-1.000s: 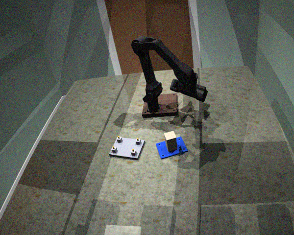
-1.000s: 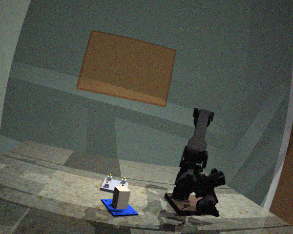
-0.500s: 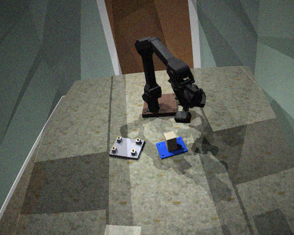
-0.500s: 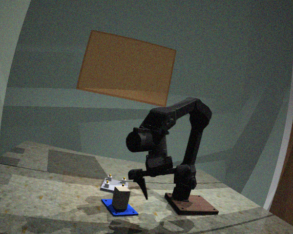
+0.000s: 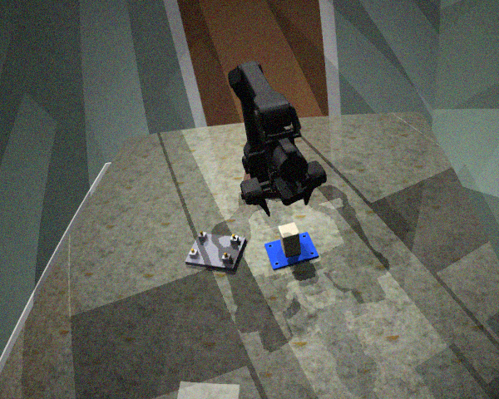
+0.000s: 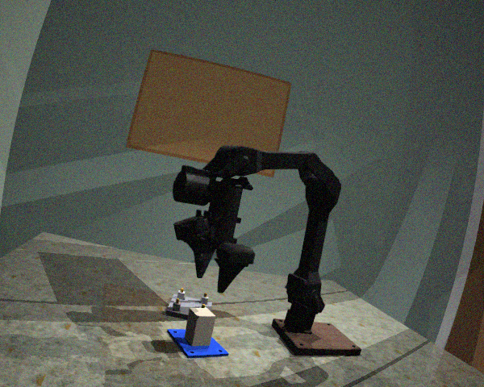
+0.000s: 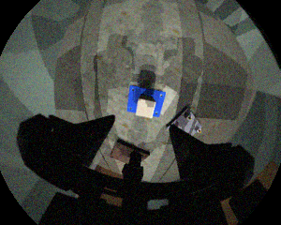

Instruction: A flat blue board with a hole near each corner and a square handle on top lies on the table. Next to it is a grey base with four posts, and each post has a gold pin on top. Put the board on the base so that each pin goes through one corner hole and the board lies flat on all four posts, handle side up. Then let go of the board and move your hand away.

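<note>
The blue board [image 5: 282, 259] [image 6: 182, 335] [image 7: 132, 100] lies flat on the table with its pale square handle [image 5: 290, 240] [image 6: 200, 327] [image 7: 145, 107] pointing up. The grey base [image 5: 212, 255] [image 6: 187, 305] [image 7: 182, 124] stands beside it, to the left in the top view, with four posts topped by gold pins. In the wrist view my gripper partly hides the base. My gripper [image 5: 288, 209] [image 6: 210, 285] [image 7: 142, 123] is open and empty. It hangs above the table, higher than the handle, with its fingers pointing down and wide apart.
The arm's brown mounting plate [image 6: 330, 339] [image 7: 126, 151] is bolted on the table behind the board. A white patch [image 5: 208, 390] lies at the near edge of the top view. An orange panel [image 6: 209, 104] shows behind the arm.
</note>
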